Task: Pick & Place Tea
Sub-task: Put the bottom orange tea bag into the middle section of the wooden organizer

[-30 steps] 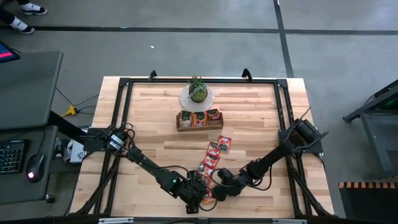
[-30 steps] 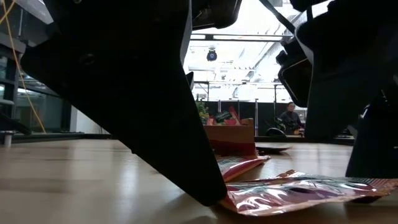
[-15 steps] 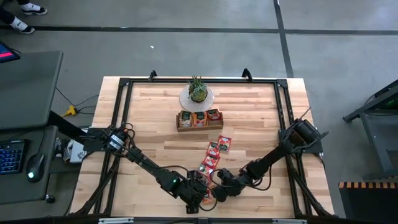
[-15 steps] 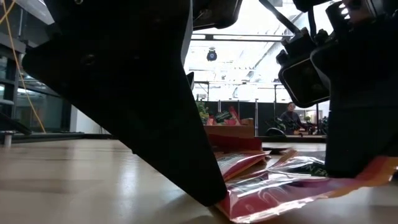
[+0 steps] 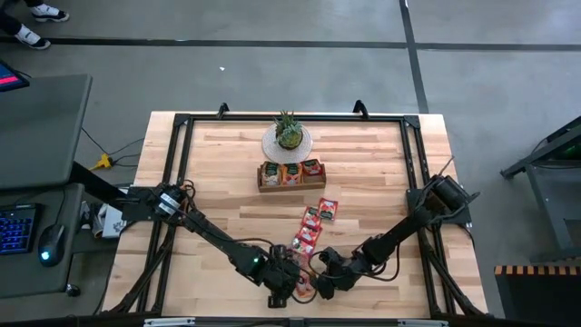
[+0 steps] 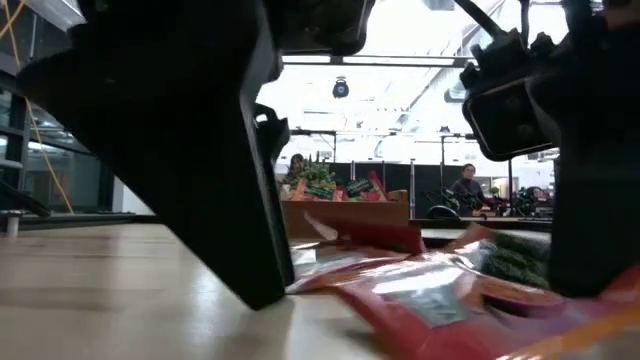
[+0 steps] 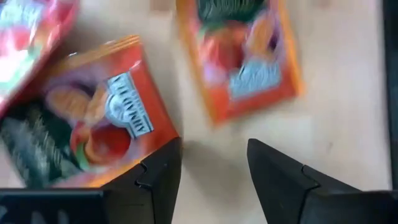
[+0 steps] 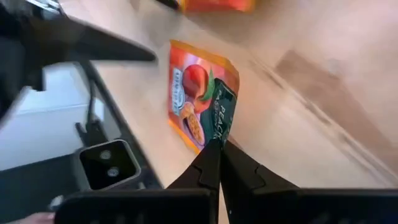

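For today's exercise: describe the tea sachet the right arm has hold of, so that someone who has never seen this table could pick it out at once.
Start at the wooden tray near the table's middle and follow the trail of loose sachets toward the near edge, where both arms meet. The right tool is shut on the sachet there: orange, with a peach picture and a dark green band. Unlike its neighbours, it is pinched by one edge.

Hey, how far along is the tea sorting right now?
Done: the wooden tray already holds several sachets. In hand: the right gripper is shut on a tea sachet, still on the table near the front edge. The left gripper is open just above the table beside it, holding nothing. Left: loose sachets remain on the table.
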Motion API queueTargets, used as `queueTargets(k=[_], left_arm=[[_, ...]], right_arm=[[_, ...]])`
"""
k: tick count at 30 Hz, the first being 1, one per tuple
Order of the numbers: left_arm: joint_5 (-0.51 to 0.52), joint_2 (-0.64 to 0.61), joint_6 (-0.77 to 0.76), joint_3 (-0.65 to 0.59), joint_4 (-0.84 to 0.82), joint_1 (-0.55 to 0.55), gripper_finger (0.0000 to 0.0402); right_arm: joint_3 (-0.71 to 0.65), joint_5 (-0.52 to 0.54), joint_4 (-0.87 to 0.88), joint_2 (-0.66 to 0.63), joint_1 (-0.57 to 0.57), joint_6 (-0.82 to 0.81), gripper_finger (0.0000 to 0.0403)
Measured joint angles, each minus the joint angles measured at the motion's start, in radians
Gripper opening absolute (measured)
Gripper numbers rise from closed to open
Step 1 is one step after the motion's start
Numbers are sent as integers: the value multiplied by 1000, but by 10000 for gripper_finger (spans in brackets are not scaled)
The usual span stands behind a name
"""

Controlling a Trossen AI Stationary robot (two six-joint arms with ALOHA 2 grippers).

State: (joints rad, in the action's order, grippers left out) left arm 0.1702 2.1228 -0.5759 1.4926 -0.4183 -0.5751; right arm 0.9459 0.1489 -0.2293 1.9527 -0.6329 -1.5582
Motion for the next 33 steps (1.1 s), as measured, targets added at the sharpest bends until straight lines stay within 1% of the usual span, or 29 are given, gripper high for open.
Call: queueTargets(k=[3, 8, 12, 15, 18, 22, 25, 29, 33], left_arm=[[-30, -1, 4, 33, -56, 1, 181], [-28, -2, 30, 94, -155, -1, 181], [-19, -3, 57, 162, -230, -1, 181], [17, -7, 84, 228, -289, -1, 181], [69, -32, 111, 273, -335, -1, 181], [156, -99, 140, 277, -343, 3, 181], [201, -154, 170, 276, -368, 13, 181], [223, -223, 210, 277, -385, 34, 181], [241, -265, 230, 277, -423, 53, 181]], right_arm=[[-1, 4, 34, -12, -8, 3, 1], [-3, 19, 104, -44, -21, 19, 0], [-2, 67, 149, -99, -34, 63, 0], [-2, 119, 195, -154, -44, 113, 0], [-1, 192, 275, -224, -60, 166, 0], [-1, 305, 403, -320, -78, 232, 0], [0, 367, 487, -390, -87, 291, 0], [0, 397, 568, -468, -87, 402, 0], [0, 401, 627, -533, -72, 500, 0]])
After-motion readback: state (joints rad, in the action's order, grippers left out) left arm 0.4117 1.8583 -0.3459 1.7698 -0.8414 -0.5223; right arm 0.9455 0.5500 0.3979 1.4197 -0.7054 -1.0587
